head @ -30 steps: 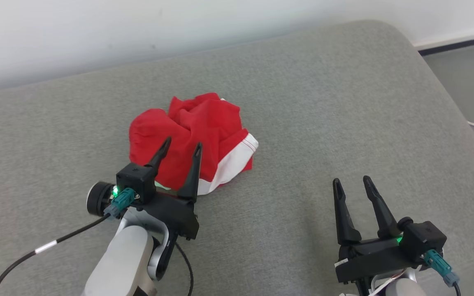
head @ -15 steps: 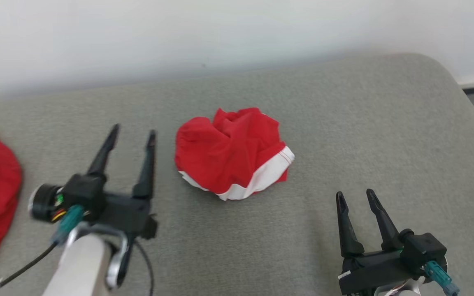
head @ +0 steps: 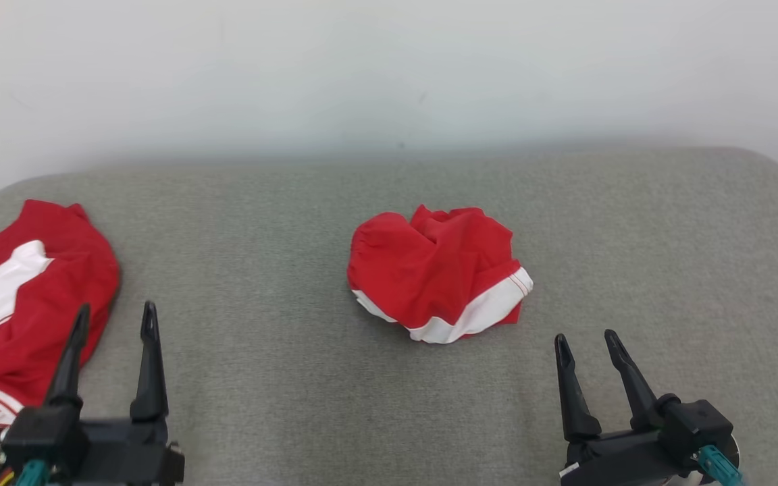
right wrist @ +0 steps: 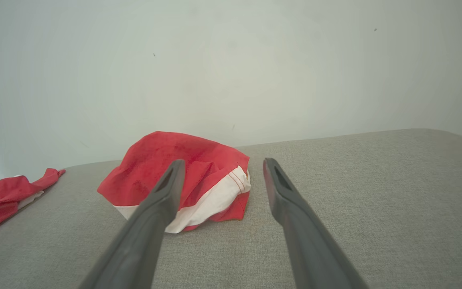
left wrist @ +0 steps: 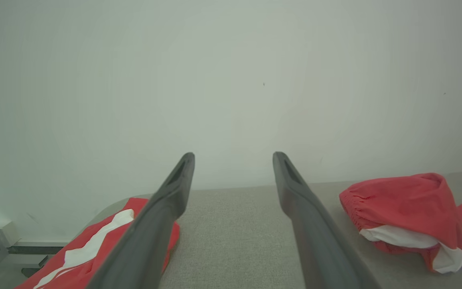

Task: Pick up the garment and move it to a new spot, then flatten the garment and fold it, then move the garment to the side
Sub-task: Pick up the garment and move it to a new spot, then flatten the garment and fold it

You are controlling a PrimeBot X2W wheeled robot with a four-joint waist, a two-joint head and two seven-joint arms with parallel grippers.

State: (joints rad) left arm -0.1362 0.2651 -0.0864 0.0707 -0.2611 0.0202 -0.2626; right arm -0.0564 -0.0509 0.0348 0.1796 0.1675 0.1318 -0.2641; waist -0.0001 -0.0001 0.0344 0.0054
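**Holdings: two pincers spread wide, garment lying free ahead of them**

Item 1. Left pincer (head: 116, 308): fingers stood wide apart and gripped nothing, tips pointing toward the wall (head: 362, 67).

Item 2. Right pincer (head: 585, 337): fingers likewise spread, with nothing between them.

Item 3. Crumpled garment (head: 436, 270): red with a white band along its near edge, bunched into a heap on the grey cushion (head: 281, 378). It lay ahead of both pincers and between them, ahead and to the left of the right pincer's tips and nearer to that one. It was well off to the right of the left pincer and touched neither.

Item 4. Second garment (head: 44, 283): red with white panel and stripes, spread at the cushion's edge. It sat just beside the left pincer, on its left side. The left finger did not touch the cloth.
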